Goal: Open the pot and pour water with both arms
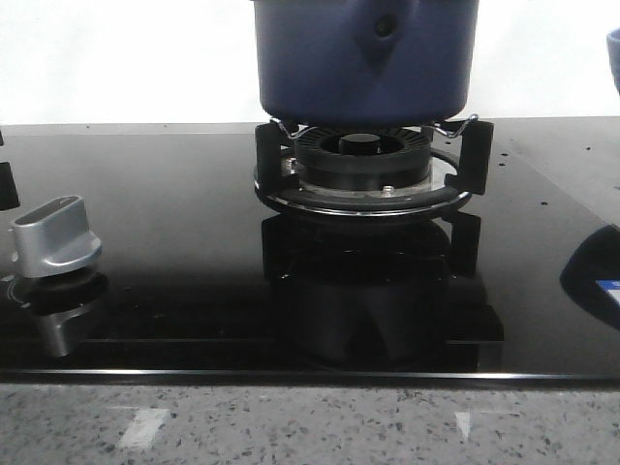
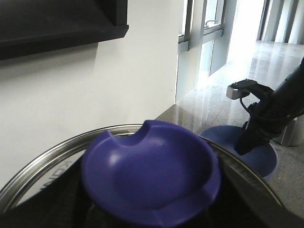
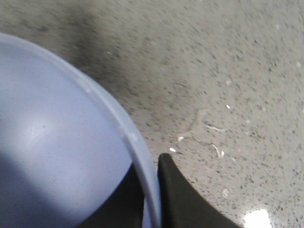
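The large dark blue pot (image 1: 363,58) stands on the gas burner (image 1: 363,160); its top is cut off in the front view. In the left wrist view, the lid's blue dished knob (image 2: 152,171) fills the foreground, with the lid's metal rim (image 2: 42,164) around it. My left gripper (image 2: 152,216) sits under the knob, with a dark finger (image 2: 61,204) on either side, closed on it. My right gripper (image 3: 149,190) is shut on the rim of the lighter-blue bowl (image 3: 57,142), one finger inside and one outside. It also shows in the left wrist view (image 2: 244,142), at the bowl (image 2: 259,159).
A silver stove knob (image 1: 56,237) stands at the left of the black glass hob (image 1: 174,194). The speckled stone counter (image 3: 228,71) lies under the bowl. The bowl's edge (image 1: 614,53) shows at the far right of the front view. A white wall (image 2: 95,85) stands behind the pot.
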Robot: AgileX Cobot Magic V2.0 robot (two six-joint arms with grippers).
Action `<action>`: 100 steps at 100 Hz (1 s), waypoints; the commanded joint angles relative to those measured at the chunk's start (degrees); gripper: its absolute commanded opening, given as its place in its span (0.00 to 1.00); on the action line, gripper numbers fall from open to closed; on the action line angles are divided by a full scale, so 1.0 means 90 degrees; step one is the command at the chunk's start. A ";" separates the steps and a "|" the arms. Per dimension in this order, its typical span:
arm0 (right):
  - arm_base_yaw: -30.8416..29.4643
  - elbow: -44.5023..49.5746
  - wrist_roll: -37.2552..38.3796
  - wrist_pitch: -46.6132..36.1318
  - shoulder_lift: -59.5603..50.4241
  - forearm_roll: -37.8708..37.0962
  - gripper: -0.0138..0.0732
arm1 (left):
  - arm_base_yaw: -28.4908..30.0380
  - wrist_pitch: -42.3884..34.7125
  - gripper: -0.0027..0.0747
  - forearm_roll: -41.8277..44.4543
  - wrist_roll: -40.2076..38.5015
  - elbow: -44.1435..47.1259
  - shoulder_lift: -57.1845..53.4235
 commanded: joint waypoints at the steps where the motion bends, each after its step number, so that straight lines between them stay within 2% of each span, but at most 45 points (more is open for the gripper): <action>1: -0.0079 -0.0069 0.0000 -0.0254 -0.0103 0.0063 0.10 | -0.0065 -0.0040 0.37 -0.0598 0.0019 -0.0220 -0.0300; 34: -0.0079 0.0297 0.0000 -0.0733 0.0041 0.0063 0.11 | -0.0065 -0.0004 0.37 -0.0613 0.0019 -0.0220 -0.0300; 59: -0.0079 0.0321 0.0000 -0.0679 0.0228 0.0063 0.14 | -0.0065 -0.0004 0.37 -0.0613 0.0019 -0.0220 -0.0300; 66: -0.0079 0.0345 -0.0068 -0.0703 0.0225 0.0063 0.24 | -0.0065 0.0012 0.37 -0.0613 0.0019 -0.0220 -0.0300; 81: -0.0079 0.0345 -0.0067 -0.0690 0.0189 0.0063 0.64 | -0.0065 0.0012 0.37 -0.0613 0.0019 -0.0220 -0.0300; 88: -0.0079 0.0345 -0.0067 -0.0689 0.0088 0.0063 0.72 | -0.0065 0.0037 0.37 -0.0613 0.0019 -0.0220 -0.0288; 100: -0.0079 0.0345 -0.0070 -0.0770 -0.0318 0.0063 0.73 | -0.0226 0.0042 0.37 -0.0613 0.0019 -0.0220 -0.0161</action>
